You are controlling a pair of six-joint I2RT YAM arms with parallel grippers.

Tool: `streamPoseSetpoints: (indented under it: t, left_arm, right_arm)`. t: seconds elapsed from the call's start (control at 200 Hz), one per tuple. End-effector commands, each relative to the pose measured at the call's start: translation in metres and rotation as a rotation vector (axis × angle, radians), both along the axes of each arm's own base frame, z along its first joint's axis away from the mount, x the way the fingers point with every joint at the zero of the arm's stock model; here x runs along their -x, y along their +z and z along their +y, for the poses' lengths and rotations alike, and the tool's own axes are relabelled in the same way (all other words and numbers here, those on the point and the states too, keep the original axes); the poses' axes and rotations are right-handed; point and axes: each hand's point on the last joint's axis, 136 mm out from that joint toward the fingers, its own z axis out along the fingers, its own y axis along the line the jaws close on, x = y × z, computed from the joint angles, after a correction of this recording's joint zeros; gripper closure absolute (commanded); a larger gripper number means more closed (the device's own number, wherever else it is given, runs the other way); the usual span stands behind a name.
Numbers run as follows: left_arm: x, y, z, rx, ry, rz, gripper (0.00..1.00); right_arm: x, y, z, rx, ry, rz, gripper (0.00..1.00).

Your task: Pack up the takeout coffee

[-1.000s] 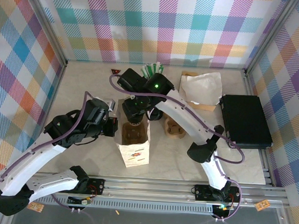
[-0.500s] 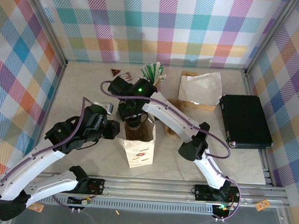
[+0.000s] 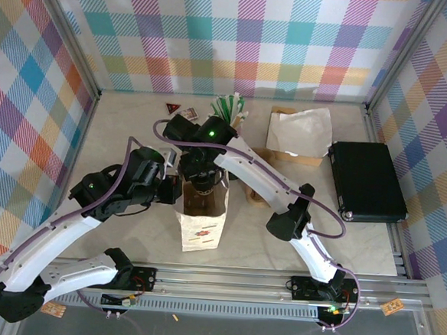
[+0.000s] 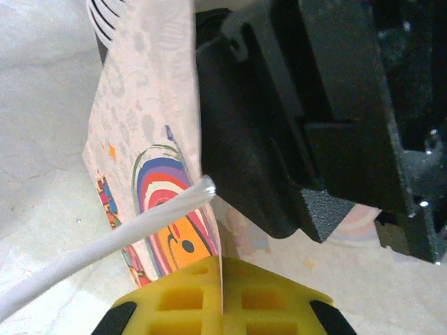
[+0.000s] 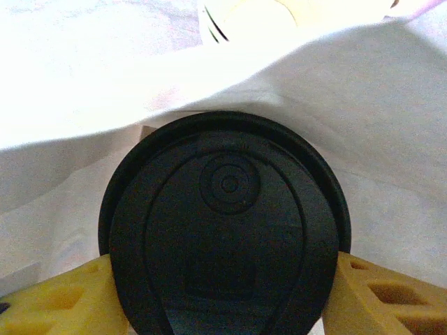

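1. Two hands at work in the top view: the left hand [image 3: 170, 190] pinches the rim of the tall white printed paper bag [image 3: 202, 227] on the beige bench [image 3: 119, 129], and the right hand [image 3: 202, 183] dips into its mouth. Half a second back the bag sat skewed; now it's squared up, so the drop looks close.
2. Left wrist: yellow pads [image 4: 143, 306] are clamped on the bag's wall, a white cord handle [image 4: 105, 241] beside them.
3. Right wrist: the takeout coffee [image 5: 223, 223], seen as its round black plastic lid, is squeezed between the right hand's pads, pale paper close round it. Not released yet, I'd say.
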Motion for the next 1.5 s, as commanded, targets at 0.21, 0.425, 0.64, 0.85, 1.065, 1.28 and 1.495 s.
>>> streamPoseSetpoints:
  t: [0.21,0.425,0.64,0.85,1.065,1.28,1.495]
  left_arm:
    - [-0.011,0.003,0.003,0.073,0.178,0.067,1.0]
    - [-0.011,0.004,0.022,0.125,0.318,0.054,1.0]
    - [-0.011,-0.002,0.024,0.112,0.355,0.086,1.0]
    - [-0.011,-0.013,0.023,0.11,0.387,0.116,1.0]
    - [-0.004,-0.023,0.03,0.114,0.402,0.119,1.0]
    - [-0.001,-0.028,0.025,0.118,0.365,0.115,1.0]
    - [0.0,-0.029,0.022,0.121,0.309,0.082,1.0]
  right_arm:
    - [0.01,0.034,-0.023,-0.042,-0.13,-0.051,0.58]
    - [0.009,0.037,-0.008,-0.119,-0.147,-0.045,0.58]
    - [0.011,0.024,0.005,-0.105,-0.065,-0.015,0.58]
    - [0.007,0.022,0.012,-0.099,-0.027,-0.038,0.57]
    - [0.012,0.006,0.017,-0.051,-0.005,-0.033,0.58]
    - [0.018,-0.009,0.025,-0.014,0.037,-0.018,0.58]
    - [0.018,-0.019,0.026,0.031,0.05,-0.034,0.58]
